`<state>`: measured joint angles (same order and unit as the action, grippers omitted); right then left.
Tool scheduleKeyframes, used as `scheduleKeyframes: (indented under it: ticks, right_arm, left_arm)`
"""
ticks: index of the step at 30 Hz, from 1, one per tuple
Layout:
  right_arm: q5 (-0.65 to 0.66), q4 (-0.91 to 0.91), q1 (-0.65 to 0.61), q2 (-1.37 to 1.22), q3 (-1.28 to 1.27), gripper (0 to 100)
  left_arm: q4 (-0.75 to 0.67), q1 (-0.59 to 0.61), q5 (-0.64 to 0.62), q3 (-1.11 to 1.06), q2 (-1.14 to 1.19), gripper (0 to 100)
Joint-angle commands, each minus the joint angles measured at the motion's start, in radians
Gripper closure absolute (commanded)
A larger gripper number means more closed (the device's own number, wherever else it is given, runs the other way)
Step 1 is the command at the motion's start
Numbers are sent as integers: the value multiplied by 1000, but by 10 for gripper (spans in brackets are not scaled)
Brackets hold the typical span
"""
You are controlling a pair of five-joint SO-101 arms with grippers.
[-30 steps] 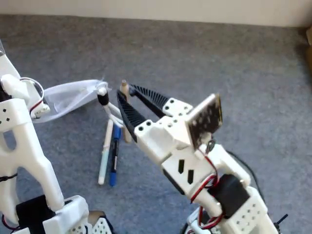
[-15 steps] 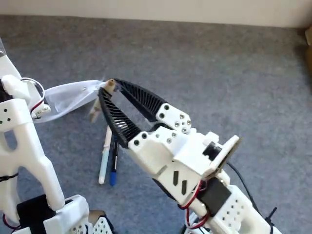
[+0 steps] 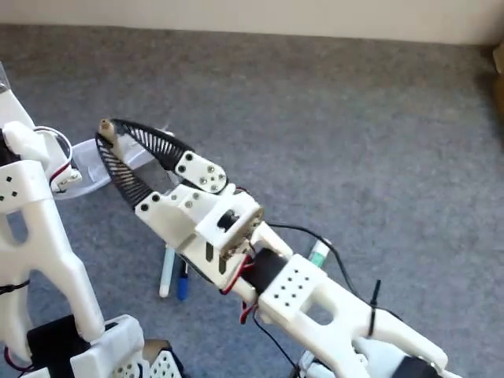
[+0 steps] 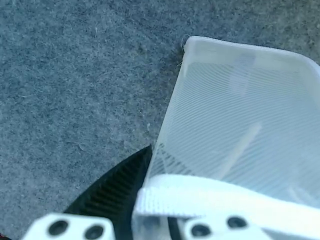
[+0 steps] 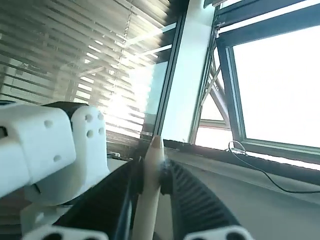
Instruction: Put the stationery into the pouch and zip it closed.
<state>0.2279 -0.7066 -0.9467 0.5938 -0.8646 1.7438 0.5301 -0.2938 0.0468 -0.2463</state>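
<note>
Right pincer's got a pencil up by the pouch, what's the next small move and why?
Probably move the right pincer further left to slide the pencil into the pouch. The pencil is clamped at its fingertips right by the pouch, which the left pincer holds, and pens lie on the carpet.

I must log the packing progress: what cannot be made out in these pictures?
Mouth of the pouch: high view, the right gripper covers it.
Pale stick in its fingers: right wrist view, blurred; kind unclear.
Contents of the pouch: left wrist view, the mesh blurs them.
Pens on the carpet: high view, right arm hides their upper ends; number unclear.
</note>
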Motion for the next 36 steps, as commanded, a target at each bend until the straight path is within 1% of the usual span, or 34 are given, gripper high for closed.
scheduleKeyframes:
  ticks: [1, 5, 12, 17, 23, 31, 36]
  right_arm:
    - [55, -101, -22, -16, 15, 995]
    - [55, -107, -53, -18, 64, 995]
    - [55, -7, -76, -30, 223, 995]
    - [55, 15, -82, -39, 266, 995]
    - [57, 16, -74, -176, 338, 995]
    - [55, 15, -41, -219, 334, 995]
    - [55, 21, -28, -217, 234, 994]
  left_arm:
    - [8, -2, -2, -15, 18, 993]
    - [8, -2, -3, -15, 18, 993]
    - [8, -2, -3, -16, 18, 993]
    - [6, -4, -5, -16, 18, 993]
    - [6, -4, -5, -16, 18, 993]
    - [6, -4, -5, -16, 18, 993]
    - [6, -4, -5, -16, 18, 993]
